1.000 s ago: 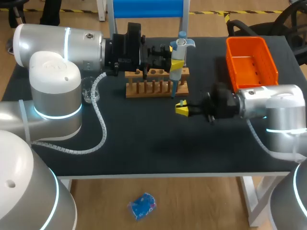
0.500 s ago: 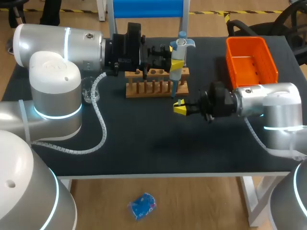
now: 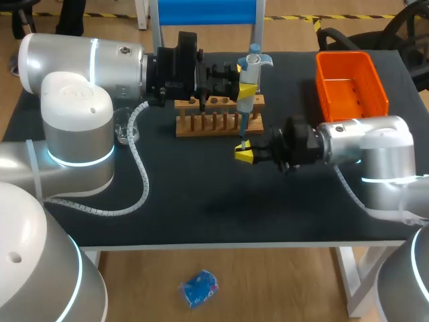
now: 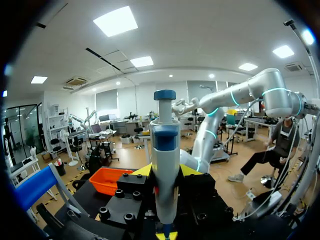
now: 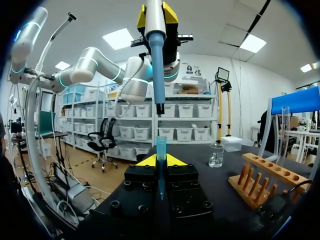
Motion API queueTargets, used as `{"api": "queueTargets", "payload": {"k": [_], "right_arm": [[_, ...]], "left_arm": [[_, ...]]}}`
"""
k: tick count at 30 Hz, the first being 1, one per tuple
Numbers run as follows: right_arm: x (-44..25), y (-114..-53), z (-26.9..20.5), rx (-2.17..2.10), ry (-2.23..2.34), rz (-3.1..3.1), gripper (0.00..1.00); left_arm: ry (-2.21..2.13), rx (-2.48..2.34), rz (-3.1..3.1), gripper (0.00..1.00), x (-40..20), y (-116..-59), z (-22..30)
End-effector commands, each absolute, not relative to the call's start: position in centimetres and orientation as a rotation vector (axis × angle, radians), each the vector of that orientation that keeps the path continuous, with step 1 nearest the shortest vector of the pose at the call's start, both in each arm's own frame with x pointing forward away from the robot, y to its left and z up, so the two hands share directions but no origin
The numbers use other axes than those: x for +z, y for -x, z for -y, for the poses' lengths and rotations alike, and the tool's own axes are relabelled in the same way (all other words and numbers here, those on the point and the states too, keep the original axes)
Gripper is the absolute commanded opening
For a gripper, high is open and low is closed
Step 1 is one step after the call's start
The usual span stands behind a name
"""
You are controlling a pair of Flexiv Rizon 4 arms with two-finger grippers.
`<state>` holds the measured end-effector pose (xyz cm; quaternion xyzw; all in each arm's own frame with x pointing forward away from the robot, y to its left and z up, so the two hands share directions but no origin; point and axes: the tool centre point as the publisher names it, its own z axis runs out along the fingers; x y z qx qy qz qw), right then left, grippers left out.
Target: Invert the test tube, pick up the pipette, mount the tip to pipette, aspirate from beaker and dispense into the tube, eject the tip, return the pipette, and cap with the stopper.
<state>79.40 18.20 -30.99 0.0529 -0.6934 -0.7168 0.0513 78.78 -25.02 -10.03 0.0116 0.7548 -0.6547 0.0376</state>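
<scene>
Left gripper [image 3: 247, 83]: closed on the pipette [image 3: 249, 86]. My two yellow fingers clamp the body from both sides. In the left wrist view the pipette [image 4: 165, 160] stands upright between the fingers of the left gripper [image 4: 165, 172], plunger end up.

Pipette position: upright above the right end of the wooden rack [image 3: 218, 115], nozzle pointing down.

Right gripper [image 3: 244, 155]: closed to a narrow gap on the tip [image 5: 160, 152]. In the right wrist view the right gripper [image 5: 160, 161] holds the tip upright, open end up, with both fingers against it.

Alignment: in the right wrist view the pipette [image 5: 155, 60], held by the left gripper [image 5: 155, 14], hangs directly above the tip. The nozzle and the tip's mouth are in line but apart, with a visible gap between them.

Other items:
- The beaker [image 3: 125, 125] stands on the table [image 3: 201, 201] near my left arm, well apart from the rack.
- A glass tube [image 5: 284, 127] stands upright in the rack [image 5: 265, 175].
- The orange bin [image 3: 352, 87] sits at the far right of the table, beyond my right arm.
</scene>
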Motion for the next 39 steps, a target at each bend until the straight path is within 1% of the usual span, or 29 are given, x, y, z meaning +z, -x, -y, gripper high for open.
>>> {"api": "queueTargets", "payload": {"k": [1, 39], "right_arm": [[-30.5, -79.3, -18.4, -2.180, -0.175, 2.115, 0.00], [-28.8, -79.4, -18.6, -2.179, -0.297, 2.147, 0.00]], "left_arm": [[-0.035, -2.012, -2.310, 0.00, -10.1, -78.7, 25.0], [-0.035, -2.012, -2.310, 0.00, -10.1, -78.7, 25.0]]}}
